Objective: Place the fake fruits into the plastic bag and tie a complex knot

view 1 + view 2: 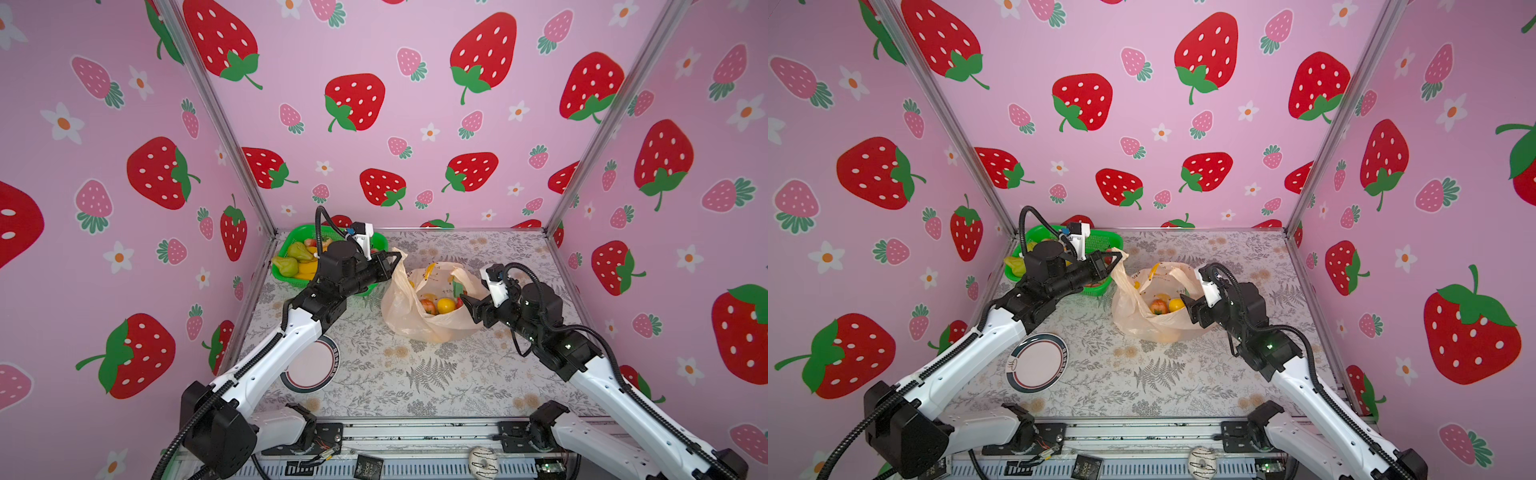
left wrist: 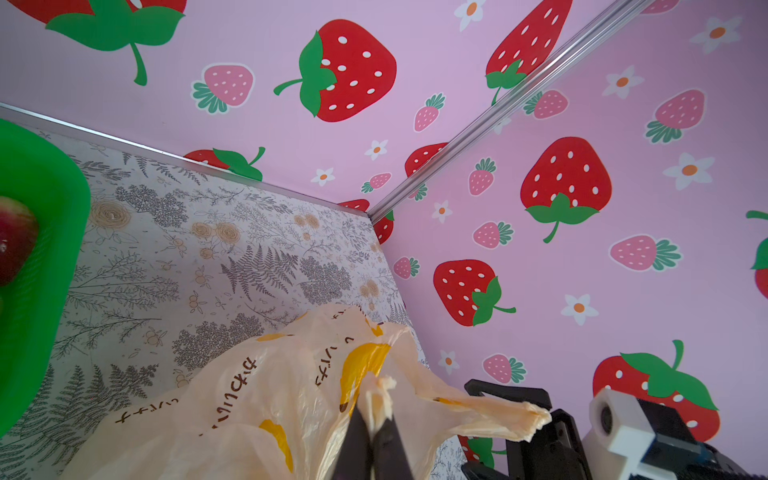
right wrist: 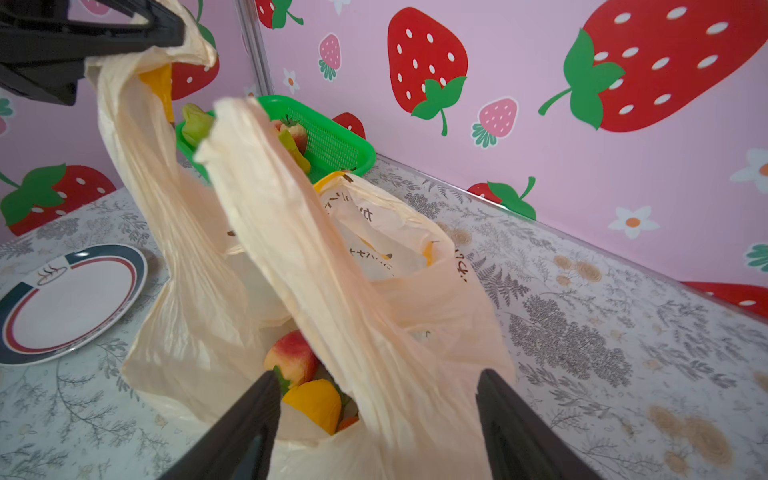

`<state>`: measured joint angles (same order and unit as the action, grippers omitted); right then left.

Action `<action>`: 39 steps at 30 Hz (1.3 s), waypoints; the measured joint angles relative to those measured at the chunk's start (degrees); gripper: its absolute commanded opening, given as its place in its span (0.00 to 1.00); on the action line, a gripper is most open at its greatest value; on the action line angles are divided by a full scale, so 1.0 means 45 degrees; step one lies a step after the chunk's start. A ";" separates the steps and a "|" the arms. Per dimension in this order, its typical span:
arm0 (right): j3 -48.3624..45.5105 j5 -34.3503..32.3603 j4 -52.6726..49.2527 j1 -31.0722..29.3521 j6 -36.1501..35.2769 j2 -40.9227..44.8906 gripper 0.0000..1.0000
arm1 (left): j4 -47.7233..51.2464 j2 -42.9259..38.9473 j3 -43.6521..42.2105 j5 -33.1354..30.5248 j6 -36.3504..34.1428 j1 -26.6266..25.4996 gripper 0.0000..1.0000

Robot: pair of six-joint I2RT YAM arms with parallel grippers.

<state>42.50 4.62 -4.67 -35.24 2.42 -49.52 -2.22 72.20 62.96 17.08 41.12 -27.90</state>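
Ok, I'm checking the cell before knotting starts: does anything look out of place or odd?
Nothing spilled or torn. Oddity: a white doughnut-shaped thing lies on the front rail, off the table. Fake fruits also sit in the green basket while the left gripper pinches the plastic bag.

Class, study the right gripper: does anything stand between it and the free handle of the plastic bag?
Nothing visible does. The right gripper stands open, and the free handle of the plastic bag runs between its jaws.
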 measured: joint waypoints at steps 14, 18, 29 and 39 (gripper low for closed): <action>-0.1044 0.0763 0.3536 0.0316 0.0835 -0.0510 0.08 | 0.1141 -0.1433 0.0194 -0.2064 -0.1103 -0.0092 0.65; -0.1039 0.0680 0.3789 0.0340 0.1438 -0.0529 0.05 | 0.1127 -0.2458 0.0325 -0.3929 -0.2317 -0.1277 0.69; -0.1039 0.0661 0.4221 0.0340 0.2715 -0.0529 0.03 | 0.1263 -0.0189 0.3303 -0.5236 -0.6615 -0.5673 0.71; -0.1064 0.0641 0.4274 0.0350 0.2992 -0.0529 0.02 | 0.3915 0.3497 0.7257 -0.3667 -0.6897 -0.5508 0.72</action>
<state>37.71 7.51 14.57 -33.67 15.88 -51.90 15.40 87.94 95.61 0.58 10.09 -52.69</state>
